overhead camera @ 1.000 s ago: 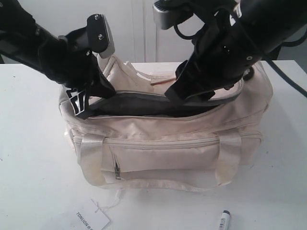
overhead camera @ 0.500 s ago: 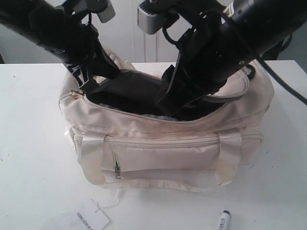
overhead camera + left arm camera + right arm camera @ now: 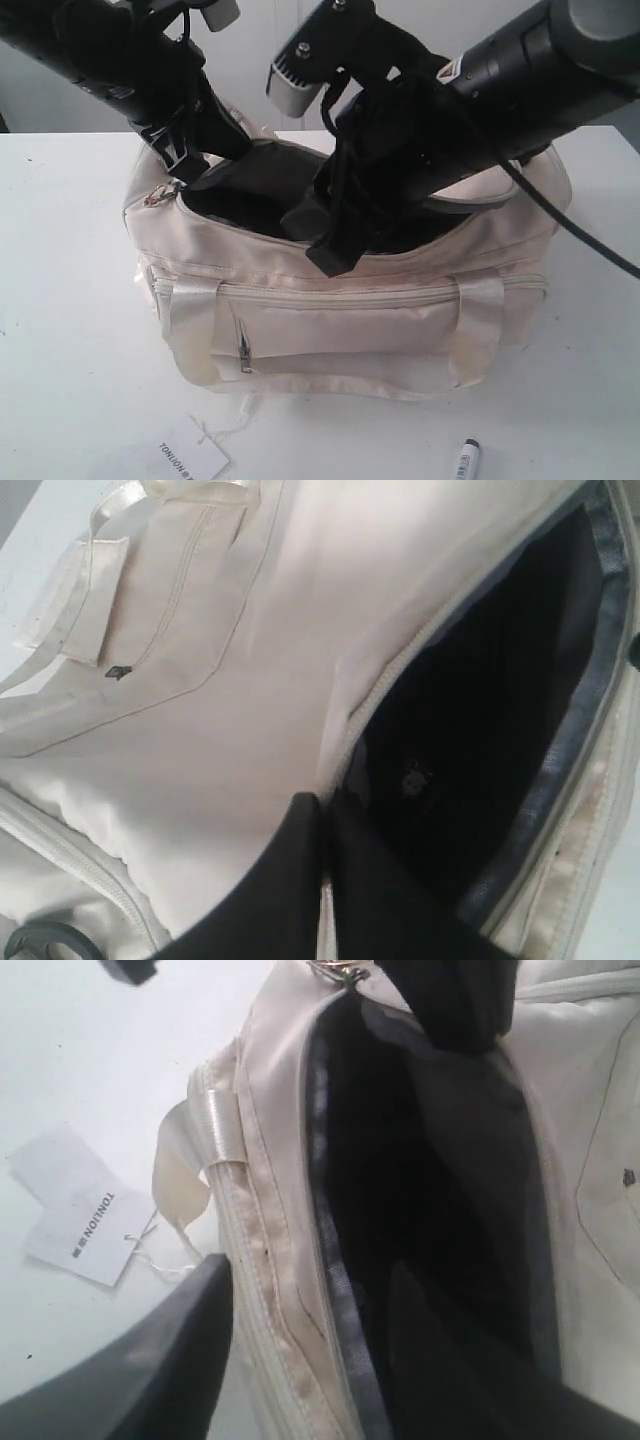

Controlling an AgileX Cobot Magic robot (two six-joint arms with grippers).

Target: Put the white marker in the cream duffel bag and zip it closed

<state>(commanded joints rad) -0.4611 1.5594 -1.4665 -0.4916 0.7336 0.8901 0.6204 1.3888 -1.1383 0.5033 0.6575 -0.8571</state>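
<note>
Marker point(image 3: 467, 459) on table point(image 3: 60, 300), front-R of bag point(image 3: 350, 325); tag point(image 3: 190, 458) front-L.

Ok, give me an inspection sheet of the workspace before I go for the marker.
Surface: white table, holding everything below.
Job's things: soft cream duffel bag unzipped, black lining showing; slim white black-capped marker on the table in front, outside it.
Clutter: white printed paper tag near the bag's front.
Grippers: left gripper pinching the bag's rim at one end; right gripper open, straddling the front rim.
Cables: black cable running off the right arm.
Surroundings: white panelled wall behind.
</note>
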